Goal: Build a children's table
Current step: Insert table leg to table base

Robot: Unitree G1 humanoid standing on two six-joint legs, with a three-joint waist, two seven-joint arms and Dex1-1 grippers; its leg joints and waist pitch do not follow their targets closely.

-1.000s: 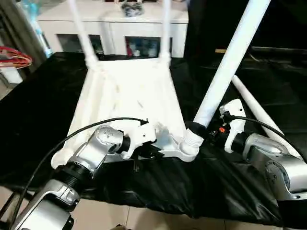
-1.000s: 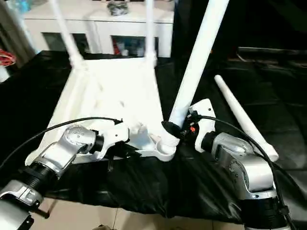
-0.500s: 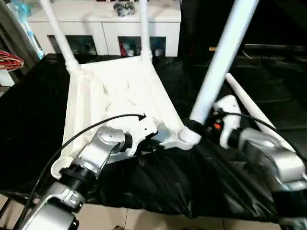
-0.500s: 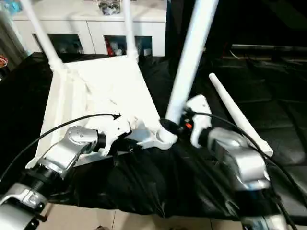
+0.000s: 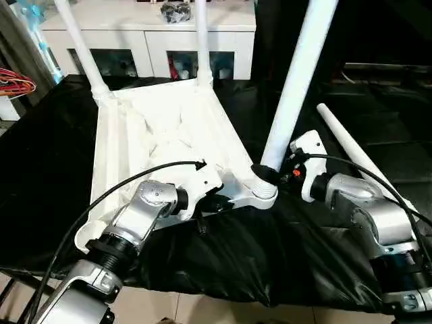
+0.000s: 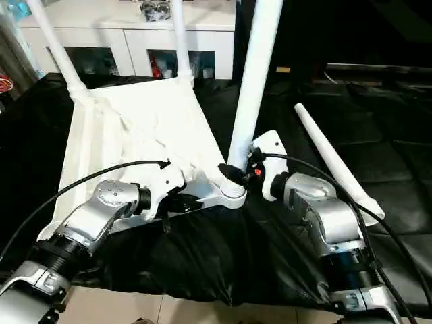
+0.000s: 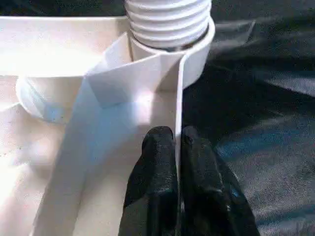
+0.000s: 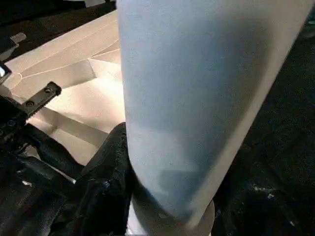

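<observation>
The children's table top (image 5: 169, 135) lies upside down on a black cloth, ribbed underside up. Two white legs (image 5: 81, 47) (image 5: 201, 40) stand in its far corners. A third leg (image 5: 297, 74) rises from the near right corner socket (image 5: 260, 196), leaning slightly right, and its threaded end (image 7: 167, 19) sits in the socket. My right gripper (image 5: 266, 174) is shut on this leg just above the socket. My left gripper (image 7: 177, 135) is shut on the top's thin near rim, beside that socket. A fourth leg (image 5: 351, 148) lies loose on the cloth to the right.
A white cabinet (image 5: 148, 27) with glass-fronted compartments stands behind the table. Red wires (image 5: 17, 84) hang at the far left. The black cloth (image 5: 270, 256) drapes over the near edge, with tiled floor (image 5: 202, 307) below.
The leg in my right gripper has swung from a strong rightward lean to nearly upright over the socket. The head camera has shifted. My left gripper stays on the rim.
</observation>
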